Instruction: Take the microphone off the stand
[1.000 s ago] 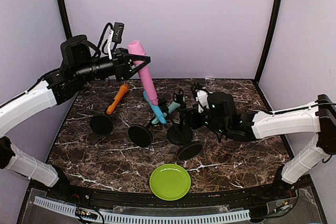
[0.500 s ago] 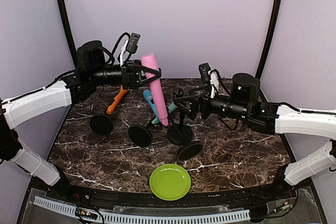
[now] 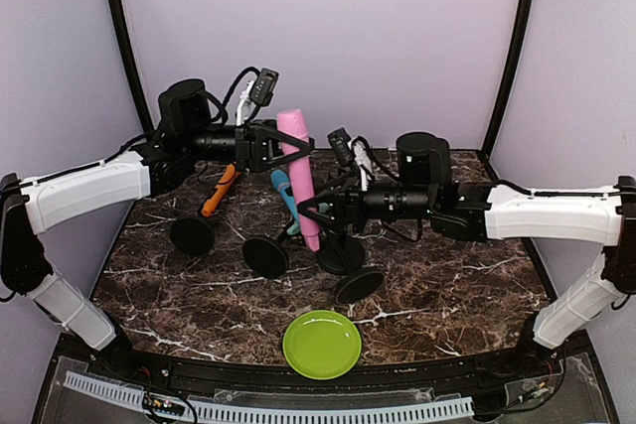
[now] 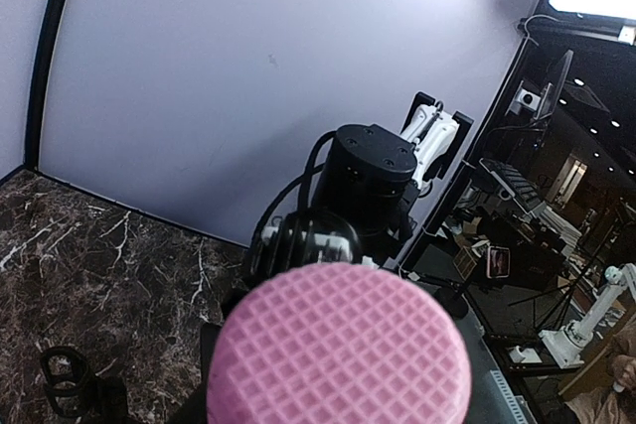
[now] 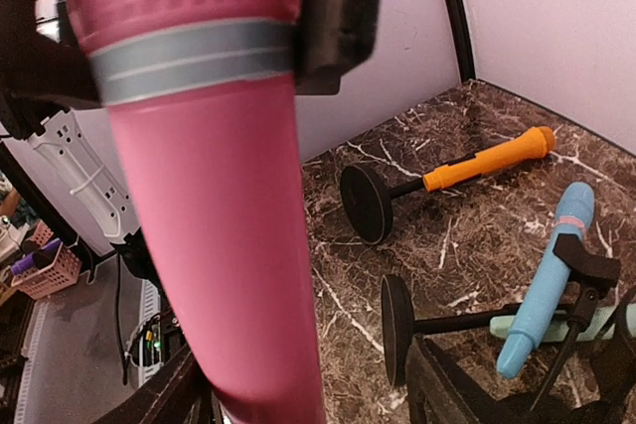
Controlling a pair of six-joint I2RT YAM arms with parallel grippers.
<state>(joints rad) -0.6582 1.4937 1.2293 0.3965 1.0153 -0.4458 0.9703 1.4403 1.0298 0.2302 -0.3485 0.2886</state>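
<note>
Progress: lift-off looks done | your left gripper point(image 3: 290, 143) clamps the pink microphone point(image 3: 303, 196) near its head, held aloft above the table | your right gripper point(image 3: 316, 213) stands wide around its lower handle, not gripping | left: probably hand-over or set-down.

The pink microphone point(image 3: 300, 181) is a long tapered tube with a grid-pattern head point(image 4: 343, 345) and a grey band just under the head. It is in the air at the centre of the top view, almost upright, with the head up and a little to the left. The left gripper point(image 3: 290, 143) clamps it near the head. Its thin lower end is just left of the black stand point(image 3: 341, 253), which stands on a round base. The microphone is out of the stand.
</note>
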